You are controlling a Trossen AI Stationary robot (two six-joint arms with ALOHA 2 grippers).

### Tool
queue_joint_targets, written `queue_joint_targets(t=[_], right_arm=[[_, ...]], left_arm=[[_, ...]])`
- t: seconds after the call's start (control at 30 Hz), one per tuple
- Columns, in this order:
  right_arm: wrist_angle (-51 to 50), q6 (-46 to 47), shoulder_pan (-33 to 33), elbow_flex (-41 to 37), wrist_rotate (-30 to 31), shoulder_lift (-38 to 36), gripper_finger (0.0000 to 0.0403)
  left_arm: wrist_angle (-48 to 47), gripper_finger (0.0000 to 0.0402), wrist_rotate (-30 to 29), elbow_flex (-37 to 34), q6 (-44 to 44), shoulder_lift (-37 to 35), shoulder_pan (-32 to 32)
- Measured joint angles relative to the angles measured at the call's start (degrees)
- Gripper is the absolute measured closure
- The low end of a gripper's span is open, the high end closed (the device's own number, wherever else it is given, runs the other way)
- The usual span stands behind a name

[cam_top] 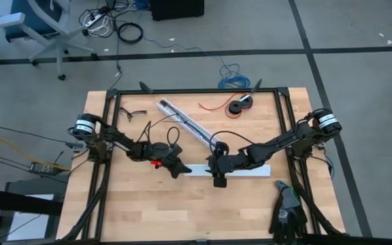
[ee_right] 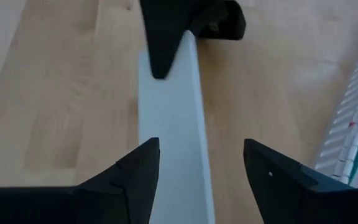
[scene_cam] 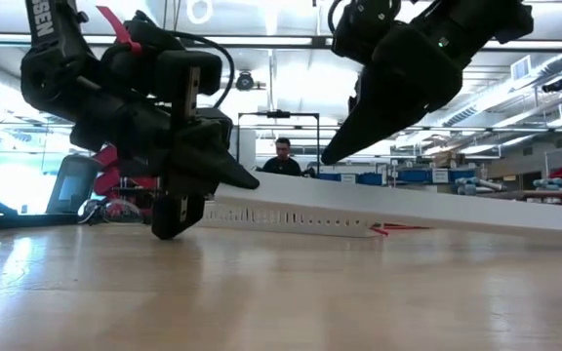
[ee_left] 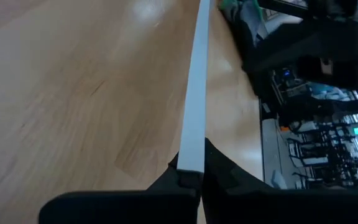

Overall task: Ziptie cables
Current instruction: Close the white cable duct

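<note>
A long white flat strip (cam_top: 240, 171) lies across the middle of the table. My left gripper (cam_top: 184, 169) is shut on its left end. My right gripper (ee_right: 201, 155) hovers open over the strip a little farther right, one finger on each side, and the low view shows its fingertip (scene_cam: 332, 156) clear above the strip (scene_cam: 427, 210). The cables show as a thin dark bunch. They lie lengthwise in the white slotted duct (ee_right: 353, 124). My left gripper pinches the white strip's end (ee_left: 190, 163) between its two fingers, at their free ends. The fingers come slanting down from the table's left and lie along the strip, which runs straight away from them toward the right. Whether that end is off the wood I cannot tell.
The slotted duct (cam_top: 186, 121) lies diagonally behind the strip. A thin red wire (cam_top: 213, 107) and a black spool (cam_top: 240, 105) lie at the far edge, thin black strips (cam_top: 131, 112) at the far left, dark gloves (cam_top: 288, 211) at the near right corner. A person (scene_cam: 282, 156) stands in the room beyond.
</note>
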Motion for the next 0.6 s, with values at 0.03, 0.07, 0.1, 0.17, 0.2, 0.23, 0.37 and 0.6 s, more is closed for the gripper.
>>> queue_joint_targets(t=[0.03, 0.07, 0.1, 0.17, 0.2, 0.23, 0.37, 0.6], right_arm=[[0.0, 0.0, -0.2, 0.0, 0.0, 0.0, 0.0185], [0.2, 0.0, -0.3, 0.0, 0.0, 0.0, 0.0185], [0.2, 0.0, -0.4, 0.0, 0.0, 0.0, 0.0186], [0.0, 0.0, -0.5, 0.0, 0.0, 0.0, 0.0187], [-0.1, 0.2, -0.6, 0.0, 0.0, 0.0, 0.0187], [-0.1, 0.3, -0.6, 0.0, 0.0, 0.0, 0.0187], [-0.1, 0.3, -0.6, 0.0, -0.1, 0.0, 0.0188], [0.1, -7.1, -1.3, 0.0, 0.0, 0.0, 0.0183]], left_arm=[[0.5, 0.0397, -0.1, -0.1, 0.6, 0.1, 0.0], [0.8, 0.0395, -0.3, -0.1, 1.1, 0.1, 0.0], [0.8, 0.0392, -0.6, -0.1, 1.4, 0.1, 0.0], [1.3, 0.0386, -1.0, -0.1, 0.7, 0.2, 0.0], [1.8, 0.0382, -1.7, -0.1, -0.9, 0.2, 0.0], [2.2, 0.0379, -2.4, -0.1, -2.3, 0.3, 0.0], [2.8, 0.0367, -3.9, -0.1, -5.5, 0.3, 0.1], [3.9, 0.0363, -2.8, -0.1, -10.3, 0.3, 0.3]])
